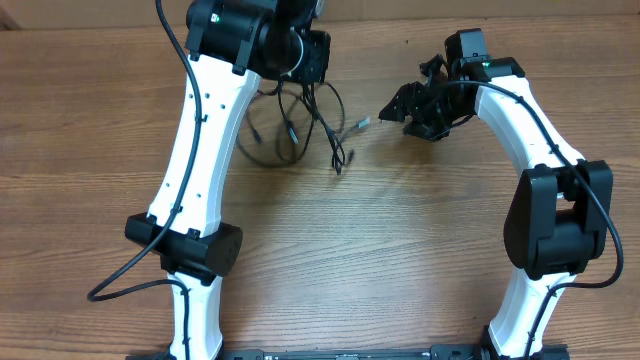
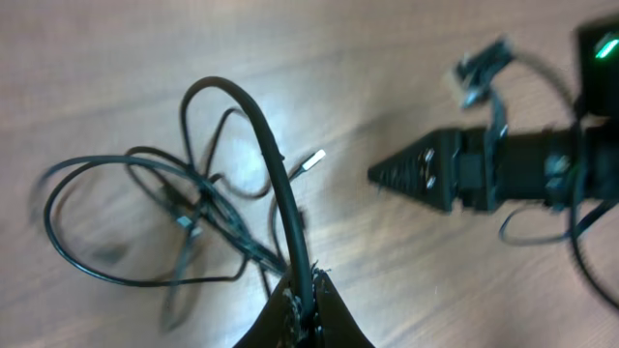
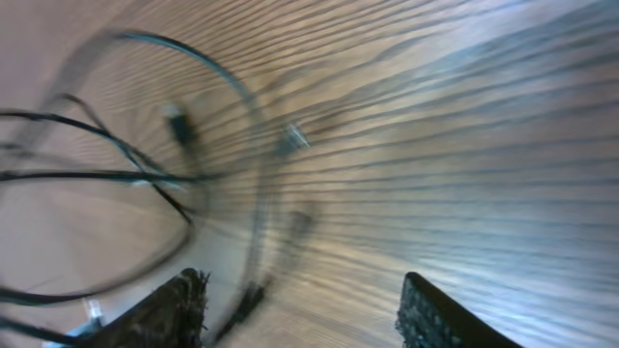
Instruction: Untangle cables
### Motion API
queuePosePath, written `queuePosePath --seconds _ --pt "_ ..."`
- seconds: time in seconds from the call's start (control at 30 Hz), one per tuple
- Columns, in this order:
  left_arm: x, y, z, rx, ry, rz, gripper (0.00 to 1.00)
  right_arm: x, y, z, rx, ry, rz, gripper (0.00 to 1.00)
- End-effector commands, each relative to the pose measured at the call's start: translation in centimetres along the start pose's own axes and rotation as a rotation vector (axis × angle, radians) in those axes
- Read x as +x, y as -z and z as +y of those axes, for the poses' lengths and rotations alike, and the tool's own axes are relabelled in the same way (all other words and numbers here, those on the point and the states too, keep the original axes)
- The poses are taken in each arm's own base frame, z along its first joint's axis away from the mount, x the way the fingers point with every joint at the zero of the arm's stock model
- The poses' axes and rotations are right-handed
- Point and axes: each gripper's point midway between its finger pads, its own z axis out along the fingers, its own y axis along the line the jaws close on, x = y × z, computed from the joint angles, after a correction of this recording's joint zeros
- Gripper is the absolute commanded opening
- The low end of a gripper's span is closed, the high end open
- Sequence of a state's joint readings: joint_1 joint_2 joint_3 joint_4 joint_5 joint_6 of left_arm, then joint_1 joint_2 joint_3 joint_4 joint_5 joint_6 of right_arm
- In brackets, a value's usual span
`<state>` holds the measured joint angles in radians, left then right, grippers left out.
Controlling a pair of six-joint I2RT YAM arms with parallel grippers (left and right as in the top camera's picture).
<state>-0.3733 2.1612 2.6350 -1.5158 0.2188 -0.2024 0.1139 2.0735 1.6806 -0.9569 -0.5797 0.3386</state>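
Two arms logged over a wood-grain surface [image 1: 400, 250]. Found the cables [image 1: 295, 125] at the far left-centre of the overhead view, hanging as one loose tangle just beside and partly under the wrist of the left arm [image 1: 200, 130]. Thin, black, looped over one another; exact count of cords not discernible.

Orientation, overhead: bulk of the tangle spread sideways, wider than deep. One loop bulging left, one strand trailing toward the near side, one short end reaching right. Short end tipped with a silvery plug tip [image 1: 361, 123] — aimed toward the right end effector [image 1: 400, 103], near it but apart.

Left end effector [image 2: 305, 307]: clamped tight on one cord of the cables [image 2: 145, 208]. In the left wrist view, cord rising out of the closed jaws, arching up and over, then dropping back into the tangle. Remaining loops hanging above the surface, left of the grip. Plug tip [image 2: 311, 161] hanging slantwise, silvery end toward upper right.

Right end effector [image 2: 416, 174]: seen side-on from the left wrist as a dark wedge pointing at the tangle. Right wrist view badly motion-blurred. Fingers [image 3: 174, 309] apart with bare wood between them — open, gripping nothing. Cable loops [image 3: 116, 174] ahead and to the left of the fingers; one dark cord end just beside the left-hand finger, contact unclear.
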Motion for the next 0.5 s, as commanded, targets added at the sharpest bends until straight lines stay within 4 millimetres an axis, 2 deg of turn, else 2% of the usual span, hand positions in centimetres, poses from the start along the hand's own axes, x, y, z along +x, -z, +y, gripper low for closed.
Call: queuePosePath --seconds 0.0,0.1,0.17,0.23,0.3,0.37,0.47 --pt "1.7 -2.3 0.8 -0.028 -0.005 0.101 0.04 0.7 -0.4 1.1 -0.068 0.002 0.039 0.57" --pt "3.6 -3.2 1.4 -0.048 0.014 0.195 0.04 0.7 -0.4 1.0 -0.065 0.013 0.037 0.49" --pt "4.7 -3.8 1.8 -0.064 0.030 0.250 0.04 0.7 -0.4 1.1 -0.066 0.013 0.037 0.47" --pt "5.3 -5.0 2.2 -0.074 0.037 0.288 0.06 0.7 -0.4 1.0 -0.066 0.017 0.037 0.60" --pt "5.6 -5.7 2.4 -0.078 0.042 0.308 0.11 0.7 -0.4 1.0 -0.066 0.029 0.037 0.63" --pt "6.0 -6.8 2.6 -0.082 0.048 0.334 0.34 0.8 -0.4 1.0 -0.065 0.027 0.039 0.63" --pt "6.3 -8.1 3.2 -0.092 0.056 0.363 0.50 0.9 -0.4 1.0 -0.063 0.023 0.043 0.55"
